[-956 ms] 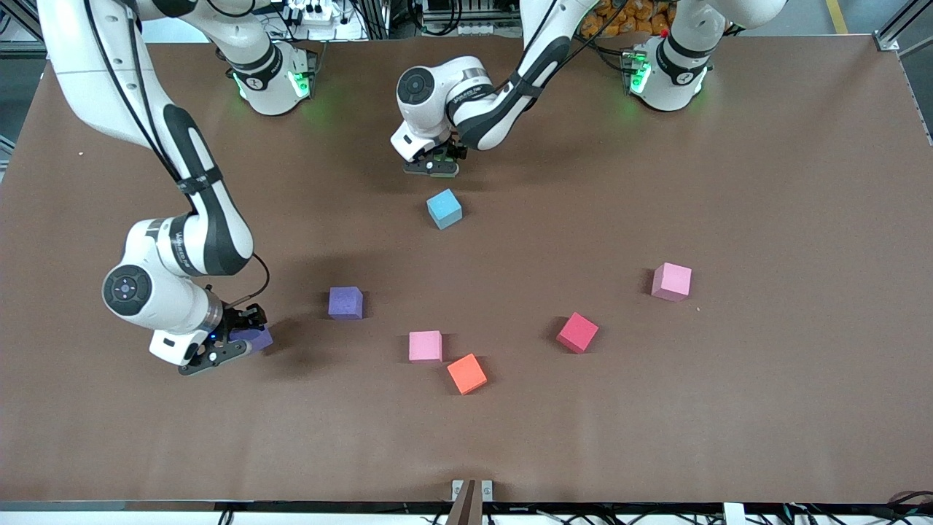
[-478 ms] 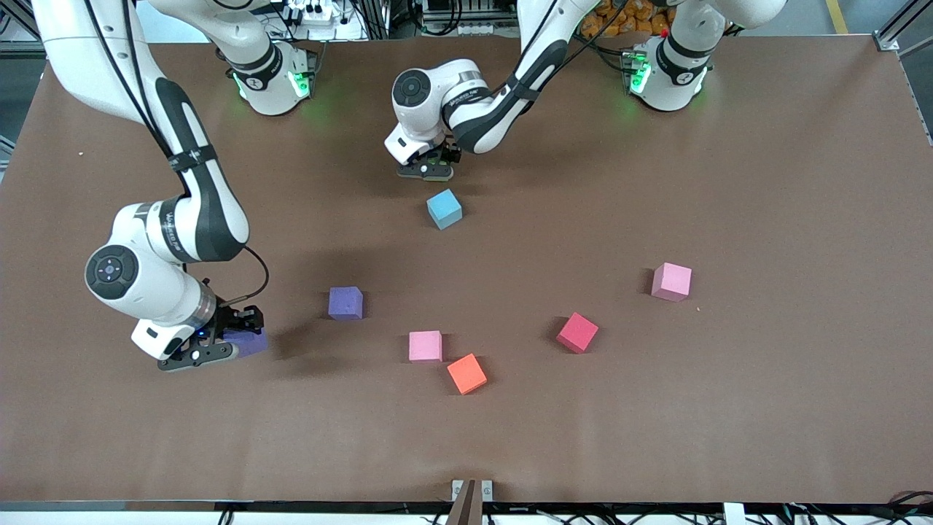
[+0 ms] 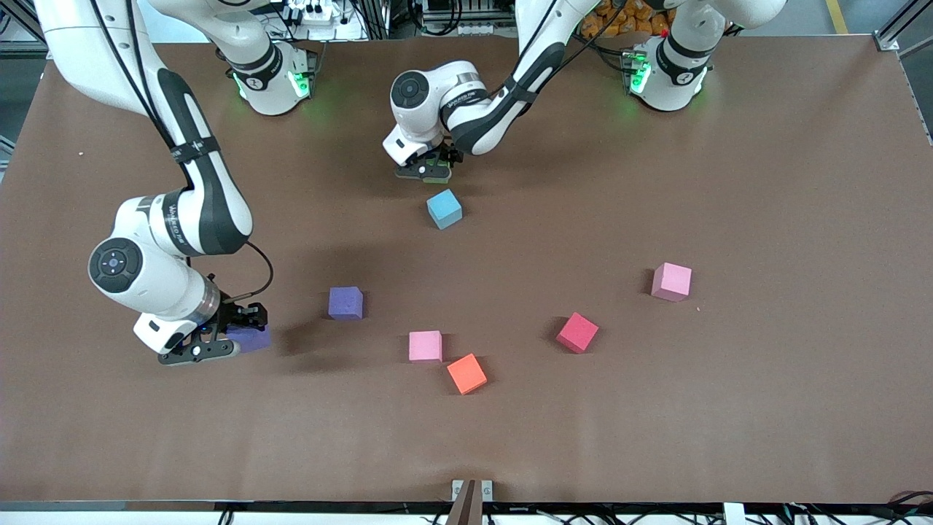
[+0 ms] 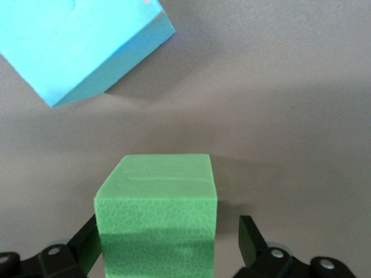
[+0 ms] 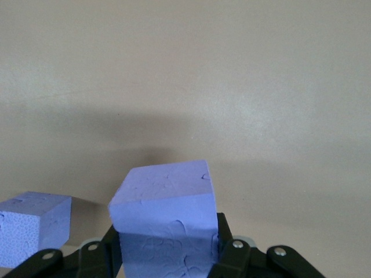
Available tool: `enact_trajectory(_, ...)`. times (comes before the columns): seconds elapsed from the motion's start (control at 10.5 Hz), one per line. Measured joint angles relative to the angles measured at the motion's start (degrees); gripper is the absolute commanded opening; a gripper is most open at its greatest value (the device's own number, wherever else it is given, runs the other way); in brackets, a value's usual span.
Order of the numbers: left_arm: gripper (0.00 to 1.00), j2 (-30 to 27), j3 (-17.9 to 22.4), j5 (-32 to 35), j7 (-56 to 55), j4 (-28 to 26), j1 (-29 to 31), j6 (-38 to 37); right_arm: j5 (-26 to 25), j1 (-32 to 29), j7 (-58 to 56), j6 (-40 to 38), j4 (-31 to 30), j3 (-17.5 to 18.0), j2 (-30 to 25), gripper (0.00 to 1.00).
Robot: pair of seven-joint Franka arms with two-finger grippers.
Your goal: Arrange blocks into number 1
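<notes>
- Two purple blocks: one (image 5: 165, 217) clamped between the right gripper (image 3: 219, 341) fingers, the other purple block (image 3: 345, 302) resting beside it.
- One green block (image 4: 155, 223) stands between the left gripper (image 3: 430, 169) jaws; a gap shows at one finger (image 4: 250, 237).
- One light blue block (image 3: 444, 208) lies just ahead of those jaws.
- One crimson block (image 3: 577, 332) lies well apart from both grippers.

Around the brown table (image 3: 729, 408): one green cube (image 4: 155, 220), one light blue cube (image 3: 444, 208), two purple cubes (image 3: 345, 302) (image 5: 165, 217), one crimson cube (image 3: 577, 332), two pale pink cubes (image 3: 425, 345) (image 3: 671, 281), one orange cube (image 3: 466, 373).
</notes>
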Motion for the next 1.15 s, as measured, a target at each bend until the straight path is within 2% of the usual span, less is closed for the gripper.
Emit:
enact_trajectory(0.29, 1.0, -1.58, 0.05, 0.0, -0.31, 1.13, 0.45, -4.76, 0.0, 0.03, 0.25, 0.0, -0.34, 0.0, -0.16, 0.63)
enact_trajectory(0.57, 1.0, -6.65, 0.32, 0.0, -1.25, 1.62, 3.56, -11.52, 0.0, 0.16, 0.45, 0.0, -0.86, -0.01, -0.37, 0.63)
enact_trajectory(0.86, 1.0, -10.18, 0.64, 0.01, -4.3, 1.66, 9.96, -15.04, 0.0, 0.64, 0.58, 0.02, -1.39, -0.03, -0.68, 0.63)
enact_trajectory(1.15, 1.0, -15.33, 0.83, 0.4, -4.75, 1.81, 19.79, -16.7, 0.0, 2.16, 3.51, 0.04, -2.63, -0.07, -1.79, 0.63)
